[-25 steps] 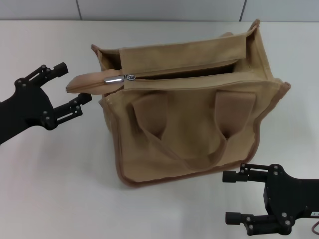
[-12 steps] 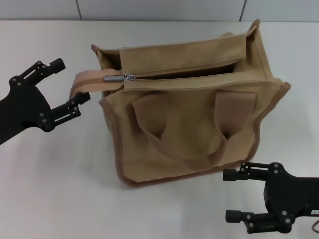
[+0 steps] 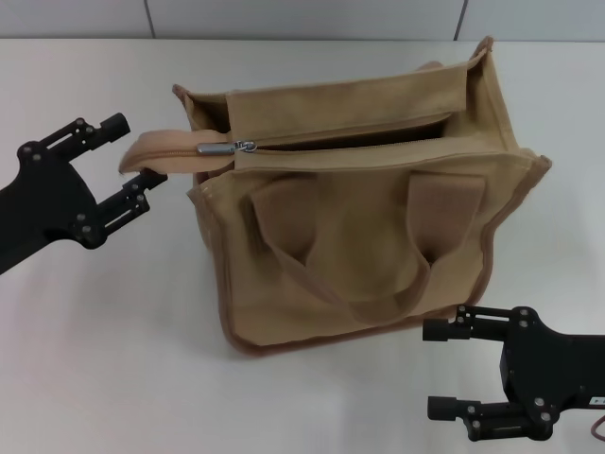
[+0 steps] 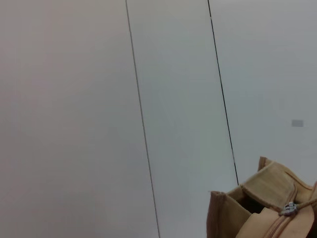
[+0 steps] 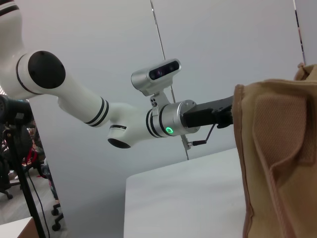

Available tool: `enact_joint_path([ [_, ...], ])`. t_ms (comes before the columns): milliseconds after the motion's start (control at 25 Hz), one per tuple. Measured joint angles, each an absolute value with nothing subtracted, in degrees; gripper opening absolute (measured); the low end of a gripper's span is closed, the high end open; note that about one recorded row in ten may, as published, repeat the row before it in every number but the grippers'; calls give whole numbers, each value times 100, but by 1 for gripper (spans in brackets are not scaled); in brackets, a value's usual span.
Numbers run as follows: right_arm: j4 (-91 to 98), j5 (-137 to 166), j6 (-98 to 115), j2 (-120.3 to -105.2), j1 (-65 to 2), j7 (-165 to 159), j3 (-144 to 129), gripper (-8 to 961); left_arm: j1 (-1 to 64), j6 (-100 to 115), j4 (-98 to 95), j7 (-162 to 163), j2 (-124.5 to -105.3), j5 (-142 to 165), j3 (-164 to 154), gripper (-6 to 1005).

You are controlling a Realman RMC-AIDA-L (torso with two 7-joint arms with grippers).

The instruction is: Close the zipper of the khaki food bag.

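The khaki food bag [image 3: 359, 236] stands upright mid-table, and its corner shows in the left wrist view [image 4: 228, 213]. The zipper [image 3: 350, 132] runs along the top and gapes open over most of its length. Its silver slider [image 3: 248, 145] and pull tab [image 3: 216, 148] sit at the bag's left end, and the slider also shows from the left wrist [image 4: 289, 208]. A tan fabric end tab [image 3: 156, 151] sticks out left of the bag, between the spread fingers of my open left gripper [image 3: 137, 151]. My right gripper [image 3: 437, 371] is open, low by the bag's front right corner.
The white table [image 3: 113, 359] runs back to a grey panelled wall [image 3: 302, 17]. In the right wrist view the bag's side [image 5: 277, 163] fills the right, and my white left arm [image 5: 99, 109] reaches in behind it.
The tan end tab has lifted and curled between the left gripper's fingers. The left gripper has shifted slightly. The slider, the bag and the right arm have stayed put.
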State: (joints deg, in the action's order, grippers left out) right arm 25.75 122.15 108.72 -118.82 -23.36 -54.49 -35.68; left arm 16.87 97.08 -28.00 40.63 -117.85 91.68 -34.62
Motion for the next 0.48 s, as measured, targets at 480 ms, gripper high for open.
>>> enact_joint_path([
  [480, 2575, 12214, 10872, -11882, -2349, -5449, -3524, 758, 1712, 9999, -2856, 3923, -11757, 9168, -3469, 444],
])
